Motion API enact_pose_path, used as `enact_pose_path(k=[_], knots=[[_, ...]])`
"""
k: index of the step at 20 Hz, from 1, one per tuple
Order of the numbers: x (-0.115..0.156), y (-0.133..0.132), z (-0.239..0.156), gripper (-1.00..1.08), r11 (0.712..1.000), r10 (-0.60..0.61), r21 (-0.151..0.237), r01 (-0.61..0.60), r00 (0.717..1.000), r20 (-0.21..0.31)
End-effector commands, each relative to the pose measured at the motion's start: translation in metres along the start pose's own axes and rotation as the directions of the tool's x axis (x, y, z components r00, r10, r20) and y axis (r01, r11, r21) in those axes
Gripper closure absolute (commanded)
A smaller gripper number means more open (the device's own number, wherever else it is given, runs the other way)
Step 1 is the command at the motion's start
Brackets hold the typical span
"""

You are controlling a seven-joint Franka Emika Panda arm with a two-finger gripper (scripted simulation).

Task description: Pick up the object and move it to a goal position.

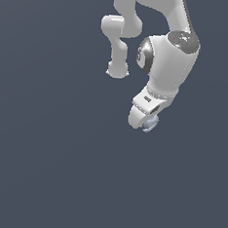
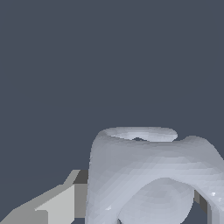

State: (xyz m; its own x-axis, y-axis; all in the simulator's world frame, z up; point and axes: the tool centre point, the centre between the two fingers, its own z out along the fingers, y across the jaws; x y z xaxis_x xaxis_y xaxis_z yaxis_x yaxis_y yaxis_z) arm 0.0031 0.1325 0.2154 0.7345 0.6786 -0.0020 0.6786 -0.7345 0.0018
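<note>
1 white Panda arm point(image 1: 168, 52) is reaching down from the top edge of the exterior view, wrist bending toward the lower middle. The gripper point(image 1: 145, 122) is pointing down and slightly toward the exterior view's left. The object point(image 1: 151, 122), a pale grey-blue lump, is peeking out right at the gripper's tip, on the side toward the exterior view's right, mostly hidden behind the white hand. It is smaller than the hand.

In the wrist view the object point(image 2: 148, 175) is filling the lower half, very close to the camera. It is showing a ring-like circular rim on 1 end and a curved, arching body with a rounded hollow beneath. 1 light grey finger point(image 2: 52, 205) is sitting just beside the lump, appearing to touch its flank; a sliver of a 2nd finger point(image 2: 201, 202) is showing on the opposite side. So the jaws are sitting wide apart with the lump between them, apparently clamping it, though the contact pads themselves are hidden.

The background is looking like a flat, uniform dark slate-blue in both views. No edge, seam or shadow is visible, so I cannot tell whether the lump is resting on the surface or raised off it.
</note>
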Motion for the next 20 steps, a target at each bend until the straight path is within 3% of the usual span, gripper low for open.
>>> enact_pose_path(k=[1,20], knots=[[-0.003,-0.014,-0.028,1.08,1.000,0.000,0.000,0.000,1.000,0.000],[-0.019,-0.111,-0.230,1.08,1.000,-0.001,0.001,0.001,1.000,-0.001]])
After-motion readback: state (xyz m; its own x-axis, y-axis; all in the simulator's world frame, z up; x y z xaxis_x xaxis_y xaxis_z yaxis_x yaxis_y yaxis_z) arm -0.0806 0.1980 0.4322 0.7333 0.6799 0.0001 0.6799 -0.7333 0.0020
